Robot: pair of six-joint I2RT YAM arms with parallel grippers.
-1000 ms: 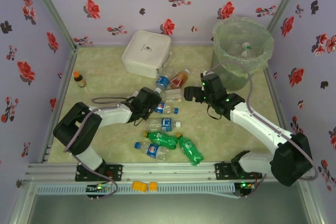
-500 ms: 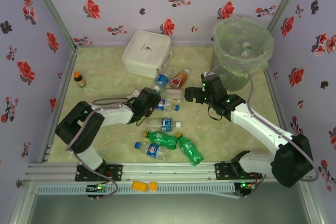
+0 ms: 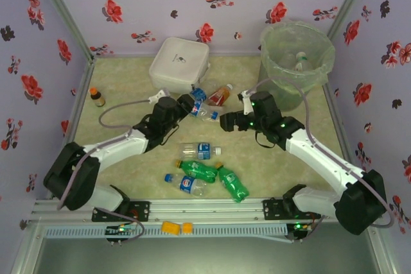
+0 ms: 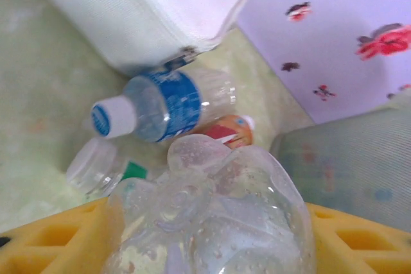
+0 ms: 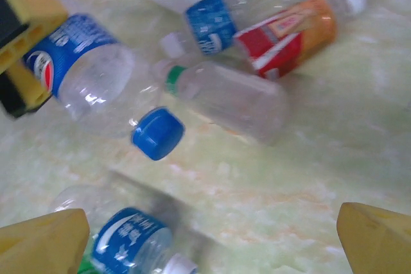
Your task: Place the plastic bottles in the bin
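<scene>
- Clear, thin plastic: the small bottle (image 4: 212, 216) with the blue label sits crosswise in my left hand (image 3: 188, 108), clamped between the yellow fingers (image 4: 45, 245), its ribbed base toward my wrist camera. It looks lifted off the bench (image 3: 122, 94).
- It seems empty, so I judge it very light. The walls are soft and would dent under a hard squeeze, and the smooth round body could pivot or slip out.
- The labelled middle looks like the best place to hold, squarely across the width and clear of the tapering neck.
- The bin (image 3: 321, 72) stands well beyond my left hand, past my right hand (image 3: 228, 120), with a couple of bottles already inside.
- My right hand is spread wide and holds nothing. It faces my left hand just across a cluster of loose bottles, the orange bottle (image 5: 292, 30) among them.
- Nearer my bases than both hands lie two clear bottles (image 3: 200, 151) and two green bottles (image 3: 199, 171).
- The held bottle blocks the lower middle of my left wrist view, so I cannot tell how deep it sits in the fingers.
- The white box (image 3: 180, 65) cuts off the bottles beside it, and the bin liner fogs what is inside.
</scene>
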